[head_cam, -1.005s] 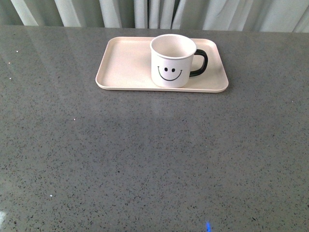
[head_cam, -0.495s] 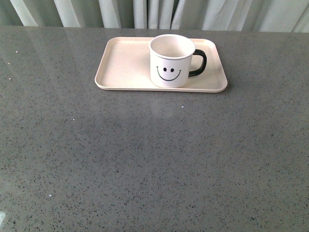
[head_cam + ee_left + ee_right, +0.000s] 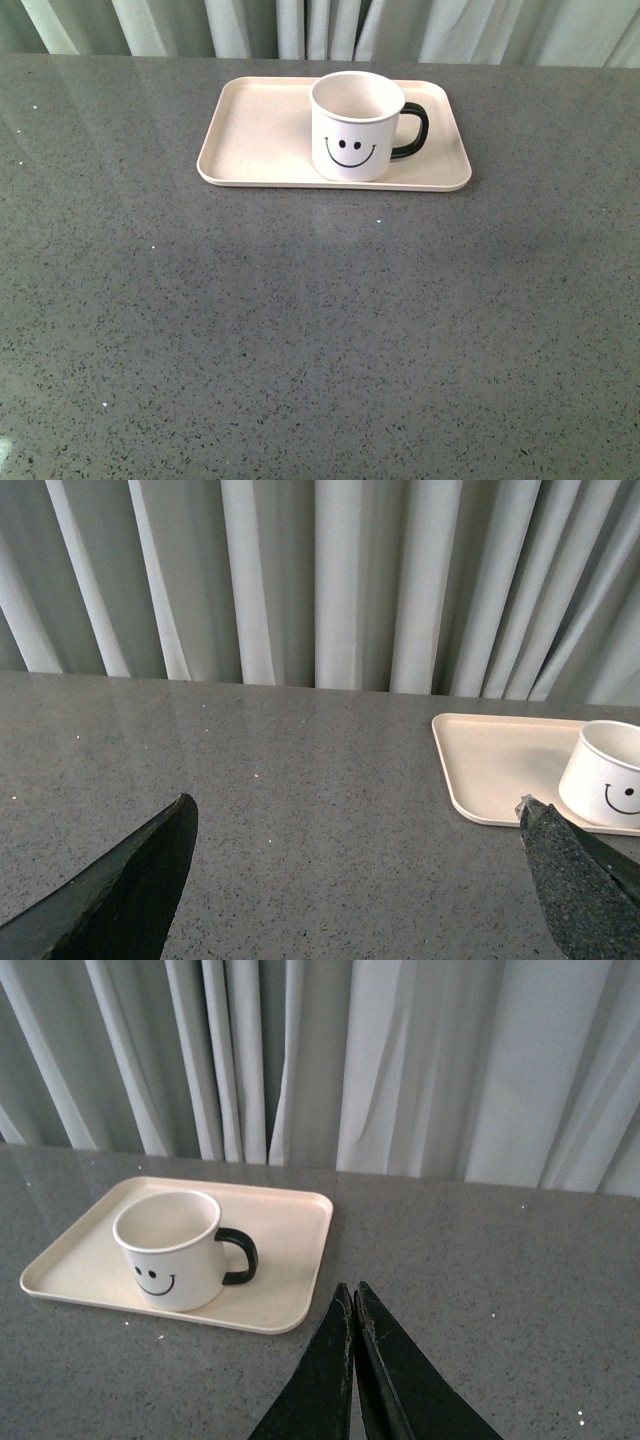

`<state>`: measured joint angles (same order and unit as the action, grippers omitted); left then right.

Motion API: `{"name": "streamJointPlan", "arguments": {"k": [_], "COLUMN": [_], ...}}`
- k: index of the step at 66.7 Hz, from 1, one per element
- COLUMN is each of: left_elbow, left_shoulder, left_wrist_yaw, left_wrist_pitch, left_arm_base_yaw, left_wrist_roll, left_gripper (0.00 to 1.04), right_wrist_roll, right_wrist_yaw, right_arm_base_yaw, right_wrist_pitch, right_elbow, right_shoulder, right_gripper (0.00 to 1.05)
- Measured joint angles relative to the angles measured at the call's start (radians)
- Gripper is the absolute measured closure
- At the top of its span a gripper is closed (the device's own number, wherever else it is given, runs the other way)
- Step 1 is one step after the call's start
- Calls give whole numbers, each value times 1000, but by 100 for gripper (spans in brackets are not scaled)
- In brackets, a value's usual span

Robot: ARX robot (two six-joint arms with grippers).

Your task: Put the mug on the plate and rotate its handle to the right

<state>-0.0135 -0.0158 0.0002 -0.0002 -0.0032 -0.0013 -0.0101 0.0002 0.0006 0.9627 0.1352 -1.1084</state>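
1. Nothing on the tabletop (image 3: 300, 330) has really changed over the last second: the mug (image 3: 356, 128) and the plate (image 3: 260, 130) sit where they sat, with at most a slight wobble of the front view. You can read that as the work being finished rather than under way.
2. Where the task's thing is: the mug stands upright on the plate, right of the plate's middle and close to its near rim, smiley face toward the robot. The handle (image 3: 414, 131) points to the right in the front view, so both parts of the task look done.
3. Left claw (image 3: 360, 880): the two dark fingers stand far apart at opposite sides of the left wrist view, wide and empty, well apart from the mug.
4. Right claw (image 3: 354, 1360): the fingers are pressed together with only a hairline between them and nothing held, near the plate's right end but not touching it.
5. Count: one mug, one handle, one plate, two claws. A pale pleated curtain (image 3: 300, 25) hangs behind the tabletop.
6. Neither arm shows in the front view, so I judge both are pulled back clear.
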Motion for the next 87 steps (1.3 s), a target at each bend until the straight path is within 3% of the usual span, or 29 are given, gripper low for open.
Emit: {"name": "streamJointPlan", "arguments": {"k": [5,50,87], "left_elbow": [0,0,0], "left_shoulder": [0,0,0], "left_wrist_yaw": [0,0,0], "left_wrist_pitch": [0,0,0], "left_arm_base_yaw": [0,0,0], "left_wrist_roll": [0,0,0], "left_gripper": [9,9,9], "right_wrist_roll": [0,0,0], "right_wrist_yaw": [0,0,0], "right_arm_base_yaw": [0,0,0], "right_wrist_pitch": [23,-447,-707], "right_elbow": [-48,-116,-116], "right_shoulder": [26,584,854], "right_gripper": [103,103,103]}}
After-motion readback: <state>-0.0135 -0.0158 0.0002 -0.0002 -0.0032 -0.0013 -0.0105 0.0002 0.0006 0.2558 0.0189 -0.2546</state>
